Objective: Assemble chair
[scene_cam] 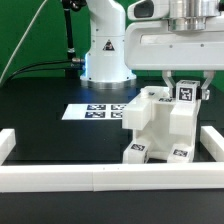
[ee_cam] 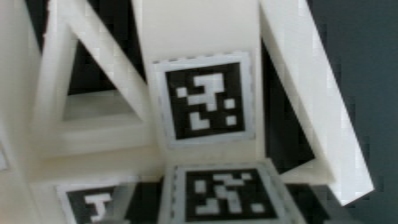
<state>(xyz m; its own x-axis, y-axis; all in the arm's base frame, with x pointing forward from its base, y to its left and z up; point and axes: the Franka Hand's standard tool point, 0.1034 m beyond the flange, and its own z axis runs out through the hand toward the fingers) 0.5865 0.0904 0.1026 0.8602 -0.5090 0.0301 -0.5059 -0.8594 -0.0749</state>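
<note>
While the marker board [scene_cam: 97, 110] is lying flat at centre-left of the exterior view before the arm's base [scene_cam: 105, 55], the partly built chair [scene_cam: 160, 128] is standing at lower right against the white border wall [scene_cam: 60, 178], and the gripper [scene_cam: 185, 88] is clenching its tagged upright part [ee_cam: 210, 100].

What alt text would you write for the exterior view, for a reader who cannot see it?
A white gripper reaches down onto the top of a blocky white chair with black-and-white tags, standing on a black table inside a low white wall. Behind it lie the marker board and the arm's base.
</note>
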